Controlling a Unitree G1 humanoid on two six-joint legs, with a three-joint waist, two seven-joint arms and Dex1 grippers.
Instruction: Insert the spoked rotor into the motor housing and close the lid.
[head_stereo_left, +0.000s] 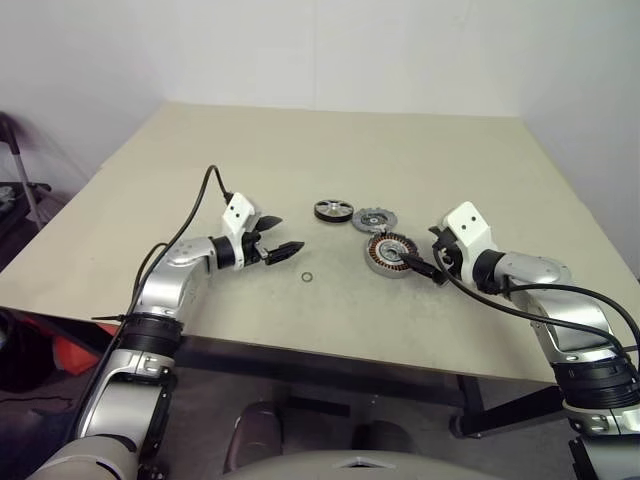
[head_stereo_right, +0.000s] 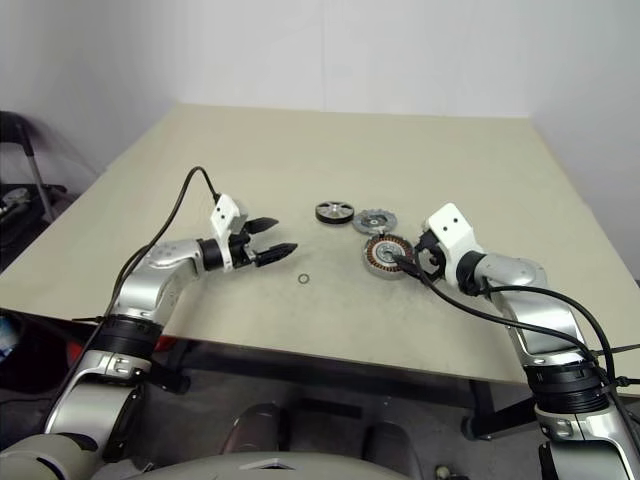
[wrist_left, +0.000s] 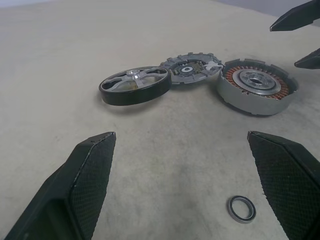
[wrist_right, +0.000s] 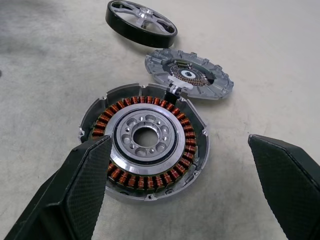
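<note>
Nearest to me on the table (head_stereo_left: 150, 170) I see a small thin ring (head_stereo_left: 307, 277), lying flat and alone in front of the other parts. My left gripper (head_stereo_left: 283, 234) hangs just above the table beside that ring, its two black fingers spread wide and gripping nothing. My right gripper (head_stereo_left: 436, 252) sits on the other side, right at the edge of the motor housing (head_stereo_left: 388, 254); from its wrist camera I see its fingers (wrist_right: 75, 195) parted wide and empty, one finger crossing in front of the housing's rim. The housing rests flat on the table, open side up, copper windings ringing its silver hub. Just behind it, edge touching or nearly touching, lies the lid (head_stereo_left: 373, 219), flat, with its notched rim. Farthest back, just beside the lid toward my left, is the spoked rotor (head_stereo_left: 333, 210), black rim and silver spokes, lying on the table outside the housing.
</note>
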